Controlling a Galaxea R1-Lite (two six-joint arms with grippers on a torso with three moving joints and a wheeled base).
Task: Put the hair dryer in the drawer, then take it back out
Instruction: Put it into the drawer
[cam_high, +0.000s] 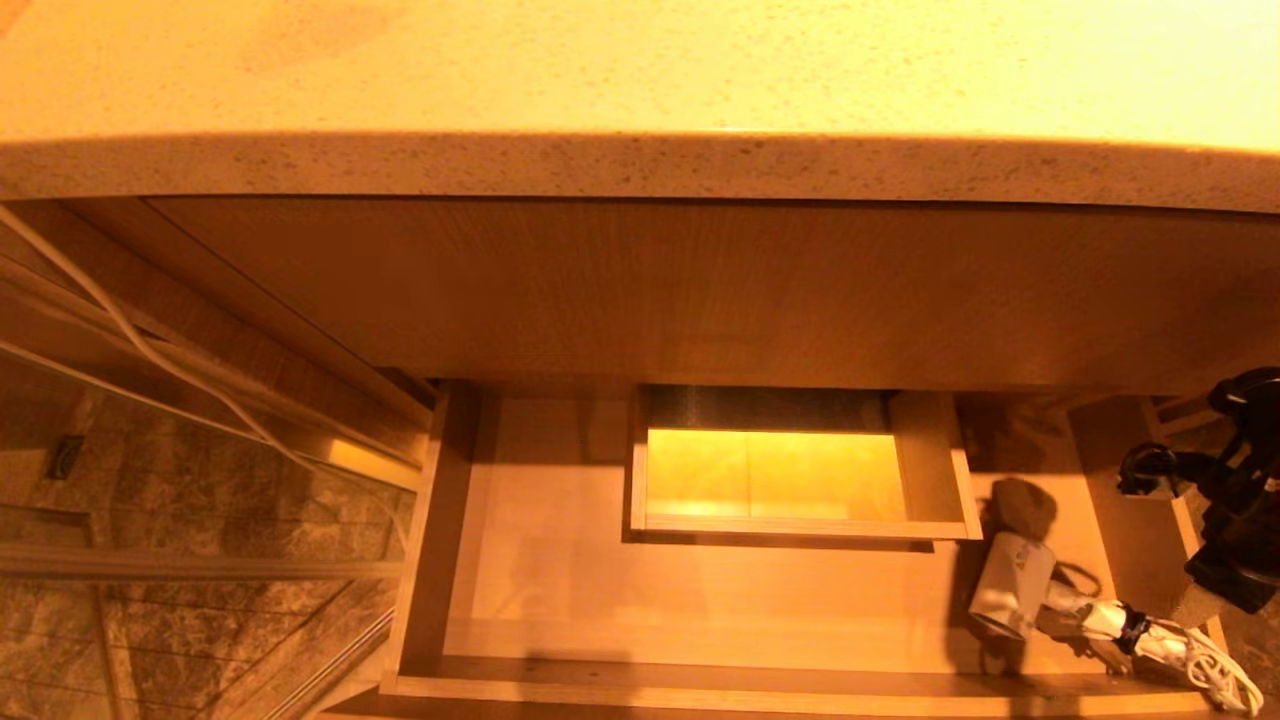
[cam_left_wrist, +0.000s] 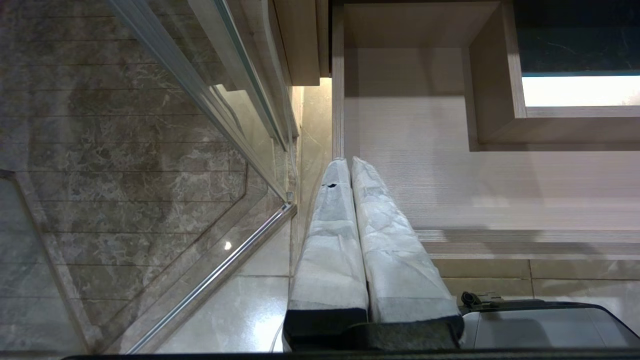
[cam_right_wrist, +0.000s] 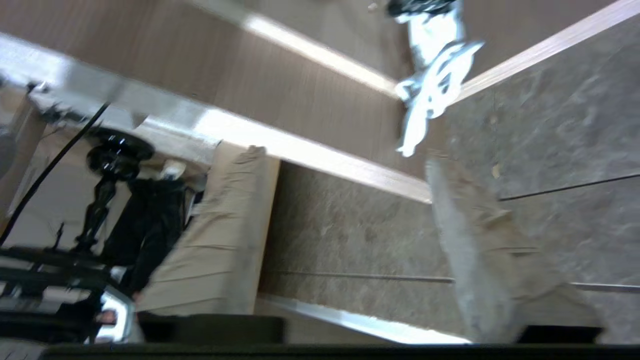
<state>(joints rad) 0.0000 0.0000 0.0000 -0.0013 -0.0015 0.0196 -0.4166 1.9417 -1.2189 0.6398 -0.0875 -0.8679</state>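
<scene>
We see the hair dryer (cam_high: 1010, 597) lying in the open drawer's (cam_high: 560, 590) right corner. Our right gripper (cam_right_wrist: 350, 235) hangs with fingers spread, empty; our left gripper's (cam_left_wrist: 350, 167) fingers press together.

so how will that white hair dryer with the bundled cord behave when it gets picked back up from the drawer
The white hair dryer looks like rigid plastic, so probably stiff. Its barrel is rounded, so a nudge might roll it on the wood-grain drawer floor. The bundled white cord looks floppy and may dangle or snag on the front wall.
</scene>
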